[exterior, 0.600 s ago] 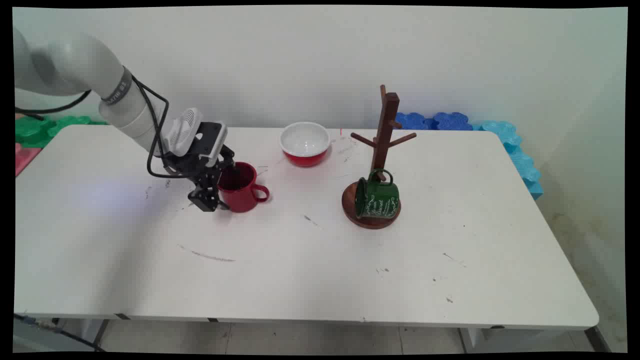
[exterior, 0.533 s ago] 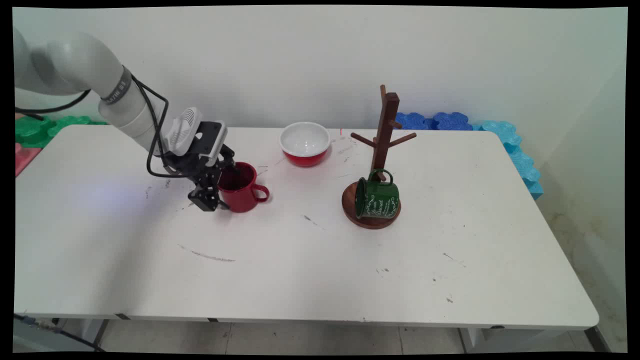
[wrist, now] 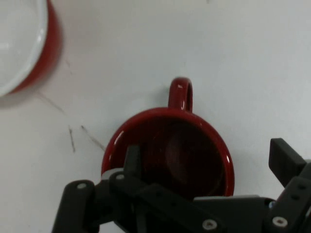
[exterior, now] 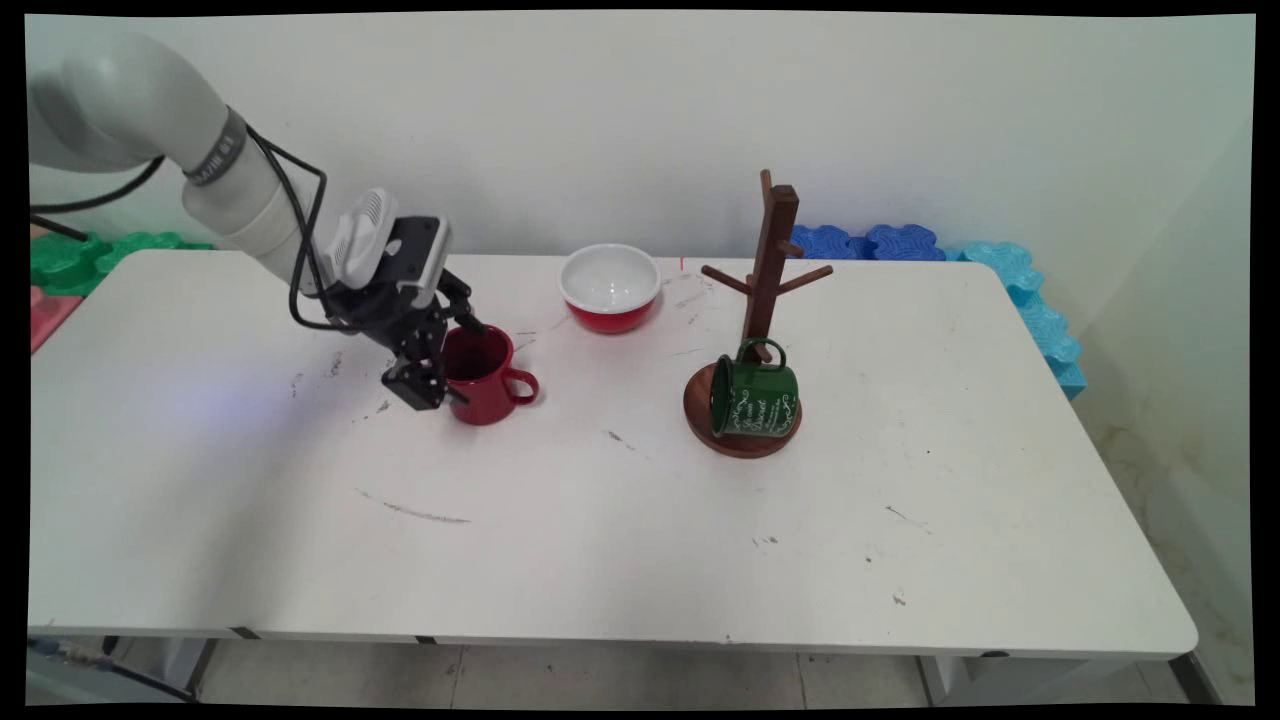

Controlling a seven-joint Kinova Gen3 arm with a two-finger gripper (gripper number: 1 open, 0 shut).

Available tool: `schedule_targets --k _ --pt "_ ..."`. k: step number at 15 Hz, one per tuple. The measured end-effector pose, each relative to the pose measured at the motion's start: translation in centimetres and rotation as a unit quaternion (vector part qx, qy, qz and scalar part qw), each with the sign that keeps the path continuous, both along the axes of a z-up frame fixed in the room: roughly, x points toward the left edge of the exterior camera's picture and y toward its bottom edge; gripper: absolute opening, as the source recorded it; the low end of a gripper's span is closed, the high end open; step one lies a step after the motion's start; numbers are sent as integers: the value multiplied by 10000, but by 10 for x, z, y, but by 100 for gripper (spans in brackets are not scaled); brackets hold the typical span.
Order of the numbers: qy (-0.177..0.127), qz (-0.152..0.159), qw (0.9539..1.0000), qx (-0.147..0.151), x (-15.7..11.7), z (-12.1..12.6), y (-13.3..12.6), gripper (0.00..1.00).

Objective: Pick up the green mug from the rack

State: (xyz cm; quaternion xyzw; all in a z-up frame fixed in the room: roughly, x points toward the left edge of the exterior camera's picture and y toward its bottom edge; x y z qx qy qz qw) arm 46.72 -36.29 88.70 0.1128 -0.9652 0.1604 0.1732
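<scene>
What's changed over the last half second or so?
The gripper rose a little at the red mug, and the arm lifted up and back toward the left. One finger sits inside the rim, the other outside. The mug, the bowl and the green mug on the rack base haven't moved.

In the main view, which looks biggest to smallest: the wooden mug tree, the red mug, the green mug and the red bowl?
1. Wooden mug tree, clearly the largest.
2. Red bowl, red mug and green mug look alike; the bowl sits farther back, so no ranking.
</scene>
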Motion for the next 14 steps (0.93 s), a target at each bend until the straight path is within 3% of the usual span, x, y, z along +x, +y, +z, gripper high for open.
schedule_targets --k 7,14 --pt "585 601 9965 42 -14 23 4 100" --pt "1224 1102 9860 256 -37 25 8 100"
